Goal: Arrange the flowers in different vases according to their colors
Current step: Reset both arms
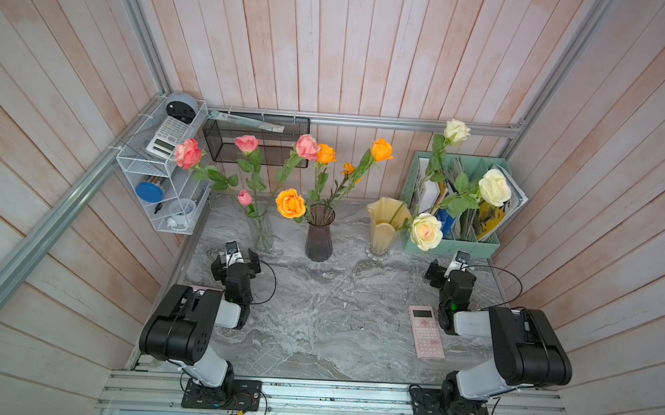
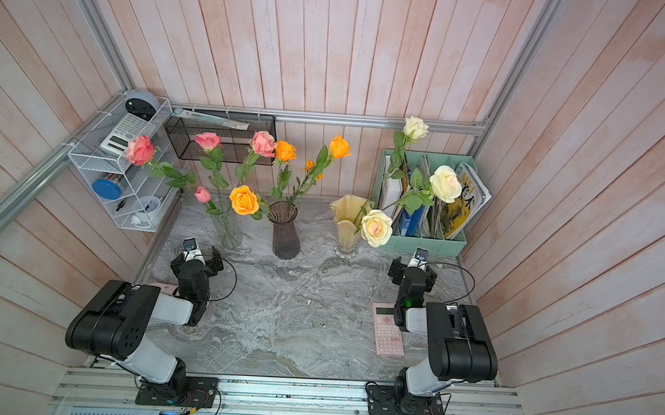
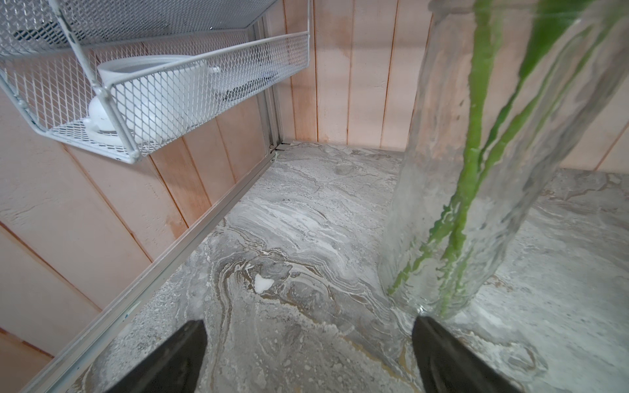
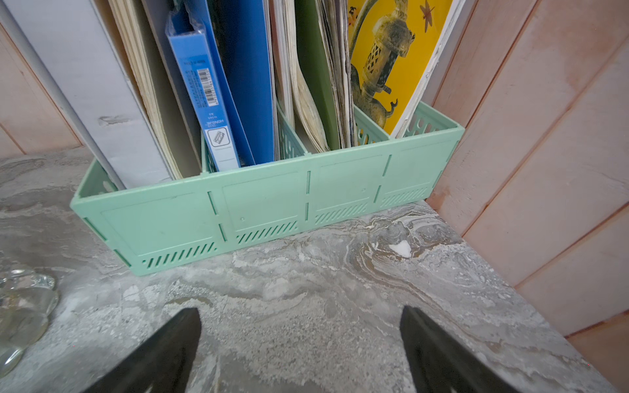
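Pink plank walls close round a grey marbled table [image 1: 335,317]. Just ahead of the left claw [image 3: 309,321], near its inner fingertip, stands the clear vase [image 3: 435,170]. Its pink roses [image 1: 187,152] rise on long green stems that fan up and outward. Further inward sits the ribbed purple vase [image 1: 319,239] with orange roses [image 1: 290,203], stems near upright, one head drooping low. Ahead of the right claw [image 4: 299,310], on its inner side, the yellow vase [image 1: 383,224] holds cream roses [image 1: 426,231] leaning over the green file holder [image 4: 272,204]. Both claws are spread wide, empty, low over the table. A pink calculator [image 1: 426,337] lies behind the right claw. A wire shelf [image 3: 170,102] hangs outward of the left.
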